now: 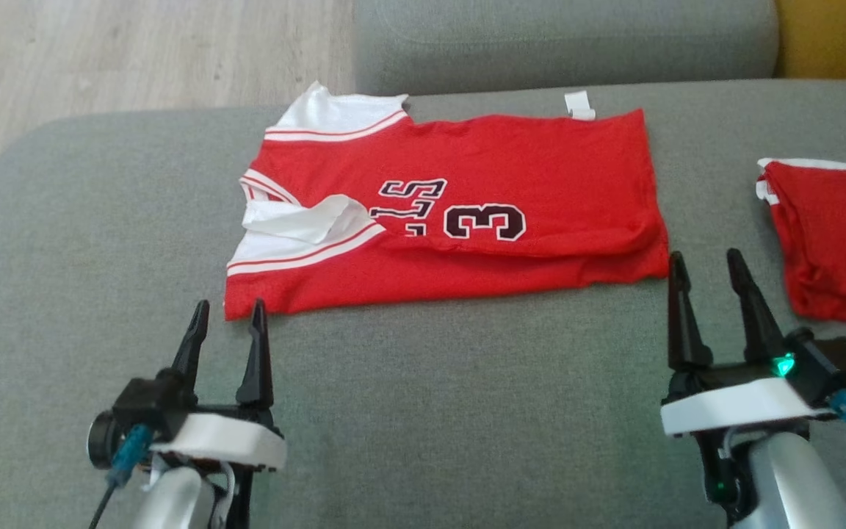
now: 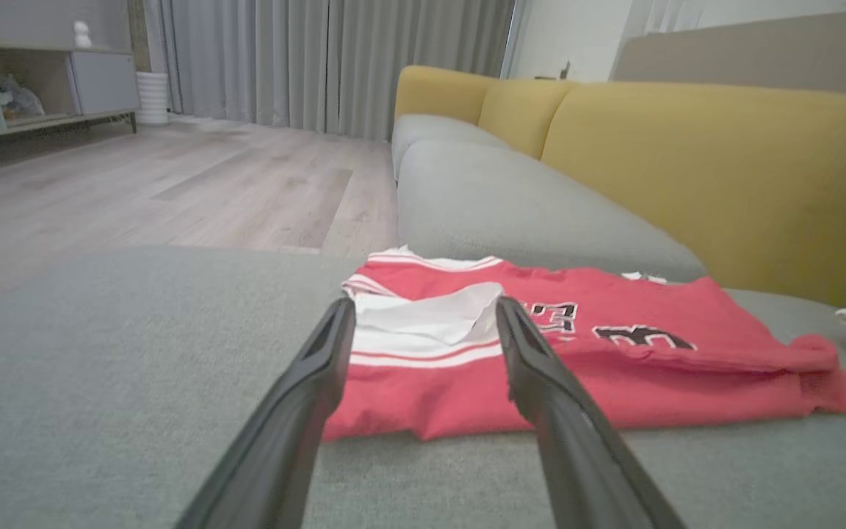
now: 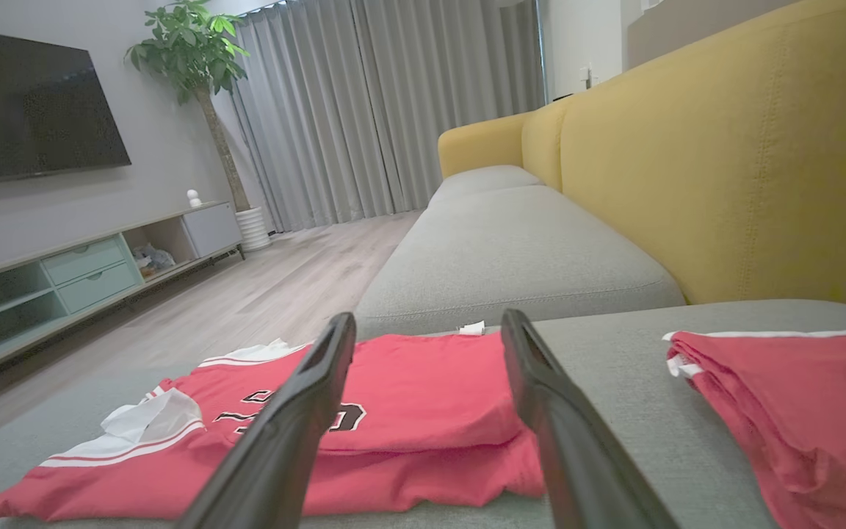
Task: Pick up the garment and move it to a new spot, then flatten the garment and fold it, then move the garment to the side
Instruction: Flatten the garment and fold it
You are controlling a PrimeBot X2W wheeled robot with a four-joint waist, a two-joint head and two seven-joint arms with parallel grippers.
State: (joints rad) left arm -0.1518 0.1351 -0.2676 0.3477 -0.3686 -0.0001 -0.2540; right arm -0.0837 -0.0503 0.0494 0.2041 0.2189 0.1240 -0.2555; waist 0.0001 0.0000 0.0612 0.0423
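My left gripper (image 1: pixel 223 314) and right gripper (image 1: pixel 708 266) hover released, jaws empty, just beside the near edge of the folded red jersey (image 1: pixel 467 213) on the grey sofa (image 1: pixel 430 411).

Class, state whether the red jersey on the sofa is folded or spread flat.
Folded: the red jersey lies as a narrow rectangle, its near long edge doubled over in layers.

red white-trimmed jersey (image 1: pixel 467 198), grey sofa (image 1: pixel 423 411), yellow backrest (image 2: pixel 717 169)
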